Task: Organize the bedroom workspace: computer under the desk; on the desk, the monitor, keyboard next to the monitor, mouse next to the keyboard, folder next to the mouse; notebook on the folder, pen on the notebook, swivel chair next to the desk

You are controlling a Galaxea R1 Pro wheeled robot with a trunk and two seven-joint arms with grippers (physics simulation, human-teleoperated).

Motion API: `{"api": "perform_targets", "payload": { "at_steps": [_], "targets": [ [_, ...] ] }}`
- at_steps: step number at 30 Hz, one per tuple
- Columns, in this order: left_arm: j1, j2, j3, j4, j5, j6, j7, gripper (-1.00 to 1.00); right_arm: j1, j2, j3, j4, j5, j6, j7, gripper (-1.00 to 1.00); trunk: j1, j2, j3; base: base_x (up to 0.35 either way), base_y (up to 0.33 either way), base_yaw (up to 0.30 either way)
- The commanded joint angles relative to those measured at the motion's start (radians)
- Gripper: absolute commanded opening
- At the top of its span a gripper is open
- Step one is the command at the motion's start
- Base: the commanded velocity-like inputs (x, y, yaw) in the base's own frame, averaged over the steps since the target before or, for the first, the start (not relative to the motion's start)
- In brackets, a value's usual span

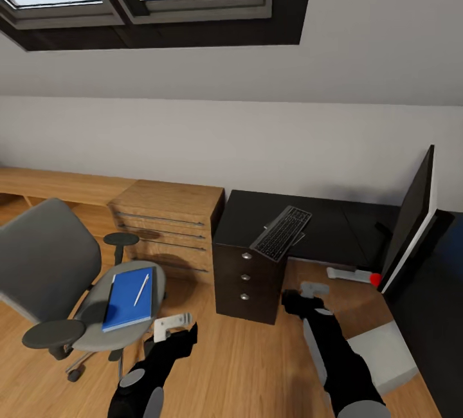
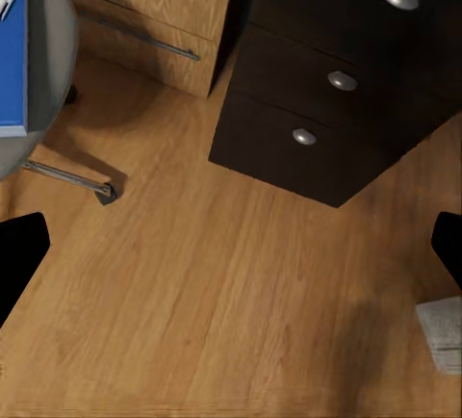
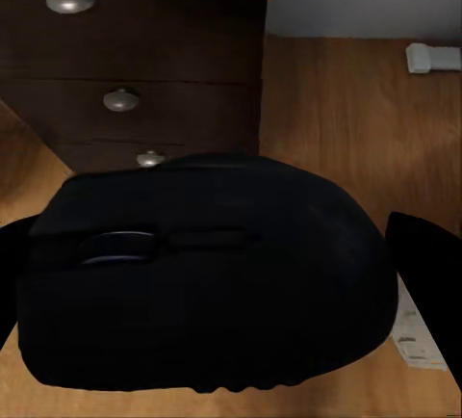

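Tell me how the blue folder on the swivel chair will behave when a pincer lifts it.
The folder looks thin and flat, so probably light and somewhat floppy if gripped by one edge. The pen lies loose on top and would likely roll off if it tilts. The swivel chair may turn or roll when pushed.

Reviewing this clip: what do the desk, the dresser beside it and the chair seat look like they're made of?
The desk looks like glossy black laminate or lacquered board: dark sheen, round silver knobs. The dresser appears light wood or wood veneer, with visible grain and thin metal bar handles. The swivel chair seat looks like matte grey fabric or moulded plastic; the render leaves that open. Its armrests look black plastic.
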Motion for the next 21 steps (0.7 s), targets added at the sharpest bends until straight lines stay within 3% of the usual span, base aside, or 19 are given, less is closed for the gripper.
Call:
{"api": "perform_targets", "payload": {
  "at_steps": [1,4,21],
  "targets": [
    [-0.001,0.000,0.014,0.012,0.009,0.005,0.009,1.00,-0.084,-0.001,-0.003,0.071,-0.011,0.058,-0.003,-1.00,0.000,-0.001,-0.002,0.000,0.000,0.000],
    [-0.001,0.000,0.061,0.016,0.009,0.005,0.008,1.00,-0.094,-0.003,-0.007,0.083,-0.017,0.069,0.001,-1.00,0.000,-0.001,-0.002,0.000,0.000,0.000],
    [-0.001,0.000,0.065,0.038,0.009,0.005,0.007,1.00,-0.079,-0.002,-0.004,-0.012,-0.017,0.079,0.000,-1.00,0.000,-0.001,-0.002,0.000,0.000,0.000]
  ]
}}
